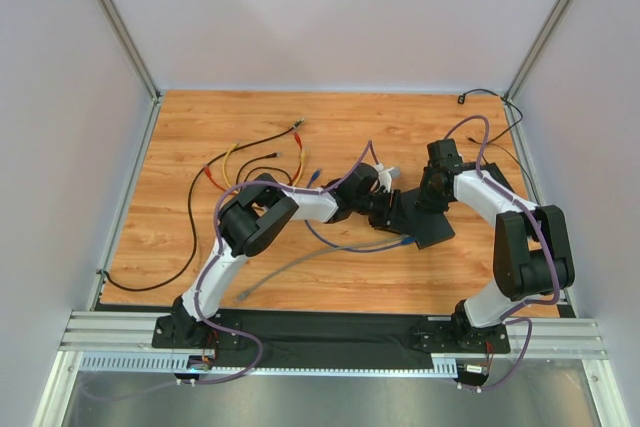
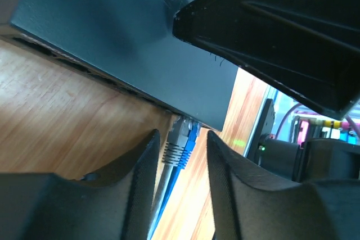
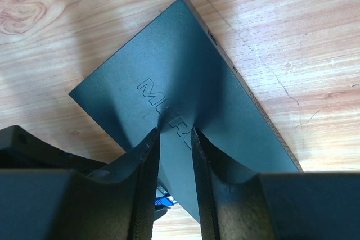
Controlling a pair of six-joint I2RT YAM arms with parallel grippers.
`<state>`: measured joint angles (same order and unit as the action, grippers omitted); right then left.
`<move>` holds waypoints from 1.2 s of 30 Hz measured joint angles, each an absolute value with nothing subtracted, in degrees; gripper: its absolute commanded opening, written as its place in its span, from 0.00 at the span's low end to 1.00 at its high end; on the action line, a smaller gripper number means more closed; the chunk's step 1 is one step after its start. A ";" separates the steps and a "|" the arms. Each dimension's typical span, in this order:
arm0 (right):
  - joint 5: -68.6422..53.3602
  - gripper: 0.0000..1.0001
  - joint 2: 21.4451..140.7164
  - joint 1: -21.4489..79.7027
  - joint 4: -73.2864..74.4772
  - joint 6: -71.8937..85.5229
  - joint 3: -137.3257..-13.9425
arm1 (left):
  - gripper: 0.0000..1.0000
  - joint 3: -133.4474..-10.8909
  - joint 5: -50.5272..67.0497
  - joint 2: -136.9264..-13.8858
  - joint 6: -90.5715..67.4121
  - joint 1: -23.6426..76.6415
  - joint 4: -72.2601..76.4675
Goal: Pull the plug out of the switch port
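Note:
The flat black switch box [image 1: 425, 223] lies right of centre on the wooden table. Its port edge [image 2: 185, 120] holds a grey plug [image 2: 178, 139] and a blue plug [image 2: 192, 140] side by side. My left gripper [image 2: 183, 134] is open and straddles both plugs; its left finger is almost against the grey one, and the right finger stands clear of the blue one. My right gripper [image 3: 175, 131] rests both fingertips on the box top [image 3: 185, 66], jaws slightly apart with nothing between them. The blue plug [image 3: 165, 199] peeks out below the box.
A grey cable [image 1: 300, 267] and a blue cable [image 1: 350, 245] trail from the box toward the near left. Loose red, yellow and black leads [image 1: 250, 162] lie at the back left. A black cord [image 1: 490, 97] runs along the right wall.

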<state>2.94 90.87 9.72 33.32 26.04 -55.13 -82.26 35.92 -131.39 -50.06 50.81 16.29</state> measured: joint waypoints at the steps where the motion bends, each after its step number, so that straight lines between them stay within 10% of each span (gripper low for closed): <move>1: 2.94 0.31 90.87 9.72 33.32 26.04 -55.13 | 0.45 -82.26 35.92 -131.61 -50.68 50.89 16.78; 16: 2.94 0.31 90.87 9.72 33.34 26.04 -55.13 | 0.32 -82.24 35.81 -133.34 -55.48 51.03 20.53; 26: 3.03 0.31 90.87 9.72 33.39 26.06 -55.13 | 0.00 -82.11 36.53 -133.84 -55.75 50.87 21.67; 36: 3.53 0.31 90.87 9.74 33.41 26.11 -55.11 | 0.00 -82.11 36.86 -134.06 -54.81 50.89 22.15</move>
